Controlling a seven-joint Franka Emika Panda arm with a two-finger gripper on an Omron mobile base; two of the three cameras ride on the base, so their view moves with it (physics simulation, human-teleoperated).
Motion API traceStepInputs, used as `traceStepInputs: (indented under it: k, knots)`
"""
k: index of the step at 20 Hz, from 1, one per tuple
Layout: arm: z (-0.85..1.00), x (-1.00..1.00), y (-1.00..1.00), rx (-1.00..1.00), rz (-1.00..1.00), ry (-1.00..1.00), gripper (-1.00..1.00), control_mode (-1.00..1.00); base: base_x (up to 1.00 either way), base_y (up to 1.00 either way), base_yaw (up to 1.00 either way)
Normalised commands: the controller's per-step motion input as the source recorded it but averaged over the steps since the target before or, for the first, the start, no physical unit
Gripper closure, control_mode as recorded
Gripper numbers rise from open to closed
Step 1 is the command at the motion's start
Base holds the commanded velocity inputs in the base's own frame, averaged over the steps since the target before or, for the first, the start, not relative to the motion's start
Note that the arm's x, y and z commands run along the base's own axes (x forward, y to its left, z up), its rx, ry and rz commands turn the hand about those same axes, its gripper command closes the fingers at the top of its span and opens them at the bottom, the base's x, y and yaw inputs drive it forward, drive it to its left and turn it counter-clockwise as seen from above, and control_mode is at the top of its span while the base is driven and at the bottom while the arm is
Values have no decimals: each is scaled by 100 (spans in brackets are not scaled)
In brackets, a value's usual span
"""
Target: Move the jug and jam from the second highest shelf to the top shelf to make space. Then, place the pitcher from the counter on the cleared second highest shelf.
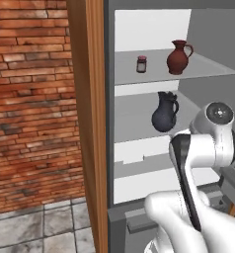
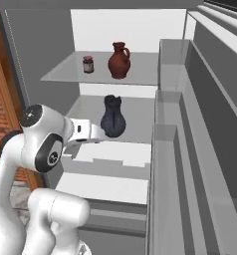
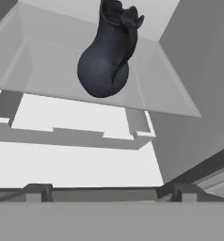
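A brick wall (image 1: 35, 99) fills the left of the left base view, edged by a wooden panel (image 1: 87, 123) beside the grey cabinet (image 1: 111, 123). The white arm (image 2: 41, 149) rises across the lower part of both base views and blocks the cabinet's lower boards. On the top shelf (image 1: 208, 69), upper centre, the jug (image 1: 178, 58) stands upright with the jam (image 1: 141, 63) near it on the left, apart. 1 board down, on the second highest shelf (image 1: 134, 118), the pitcher (image 1: 165, 112) stands upright, mid-frame. In the hand view the pitcher (image 3: 107, 52) sits top centre, its rim cut off. The gripper's jaws stand wide, holding nothing.
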Motion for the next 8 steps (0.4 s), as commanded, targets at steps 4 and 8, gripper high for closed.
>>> traceStepInputs:
  k: [4,8]
  knots:
    - [0,-49,47,0,0,0,-100,-100,0,0,0]
    - [0,-45,50,0,0,0,-100,-100,0,0,0]
